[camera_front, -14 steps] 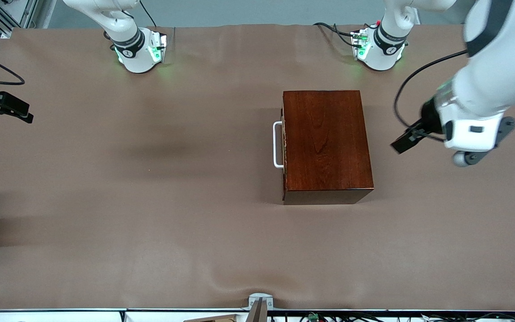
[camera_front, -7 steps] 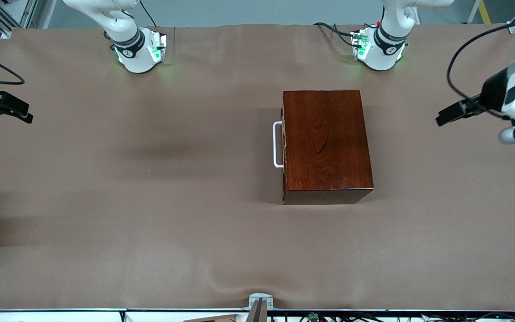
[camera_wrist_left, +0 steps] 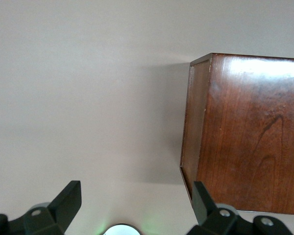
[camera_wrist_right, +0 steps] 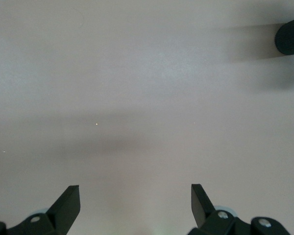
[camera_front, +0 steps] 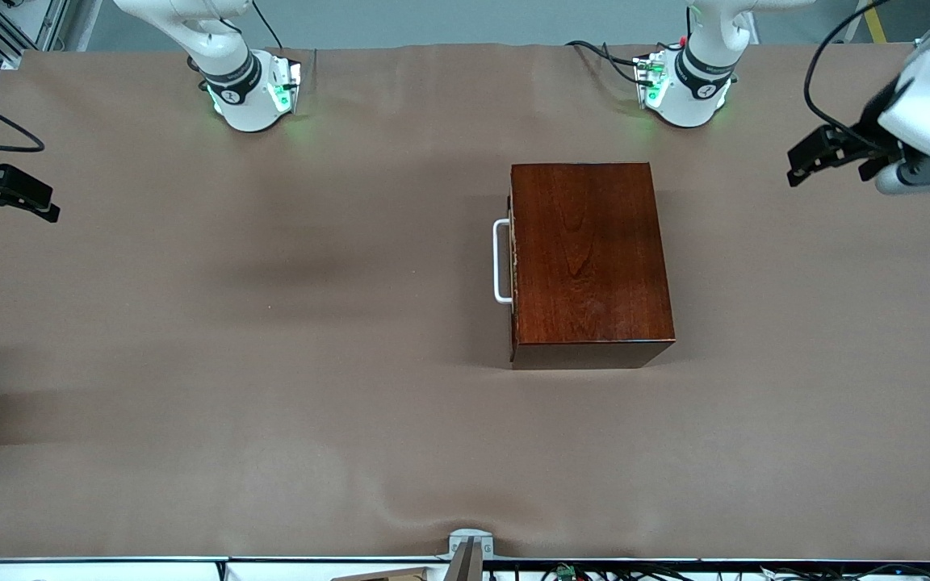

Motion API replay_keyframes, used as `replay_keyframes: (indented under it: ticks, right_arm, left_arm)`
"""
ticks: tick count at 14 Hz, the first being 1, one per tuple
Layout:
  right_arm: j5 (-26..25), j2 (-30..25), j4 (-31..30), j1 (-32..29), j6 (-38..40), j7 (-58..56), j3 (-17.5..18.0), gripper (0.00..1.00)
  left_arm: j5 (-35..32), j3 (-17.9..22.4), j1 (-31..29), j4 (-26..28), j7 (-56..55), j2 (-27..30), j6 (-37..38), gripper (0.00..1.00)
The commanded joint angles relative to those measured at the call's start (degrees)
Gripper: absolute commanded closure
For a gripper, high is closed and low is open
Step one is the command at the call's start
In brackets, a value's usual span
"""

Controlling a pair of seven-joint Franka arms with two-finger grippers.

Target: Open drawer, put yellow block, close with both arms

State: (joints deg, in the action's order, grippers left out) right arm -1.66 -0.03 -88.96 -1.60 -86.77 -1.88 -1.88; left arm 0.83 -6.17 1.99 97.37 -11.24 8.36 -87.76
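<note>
The left gripper (camera_front: 806, 157) hangs at the upper right of the front frame over bare table (camera_front: 271, 363), fingers (camera_wrist_left: 66, 200) spread wide and holding nothing; the right gripper (camera_front: 25, 198) waits at the frame's upper-left edge, likewise parted and empty, its arm cut off. The drawer (camera_front: 513, 260) sits pushed shut in the wooden box (camera_front: 586, 258) at center right, only its white handle (camera_front: 500, 261) showing. The yellow block cannot be seen anywhere.

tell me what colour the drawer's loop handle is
White; the handle shows best in the front view against the dark red-brown box.
</note>
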Motion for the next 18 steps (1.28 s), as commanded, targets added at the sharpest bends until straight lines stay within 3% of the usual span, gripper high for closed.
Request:
replay_keyframes:
  ticks: [1, 5, 18]
  right_arm:
    - [0.8, -1.7, -1.4, -0.8, -0.4, -0.1, 0.6, 0.00]
    - [2.4, -1.7, -1.5, -1.1, -0.3, -0.2, 0.6, 0.00]
    - [2.4, -1.7, -1.5, -1.1, 0.0, -0.1, 0.6, 0.00]
  left_arm:
    - [-1.0, -0.7, -0.9, 2.4, 1.6, 2.5, -1.7, 0.00]
    - [-0.9, -0.6, -1.2, -1.6, 1.6, 0.4, -1.1, 0.00]
    - [-1.0, -0.1, -1.4, -2.1, 1.3, 0.3, 0.6, 0.00]
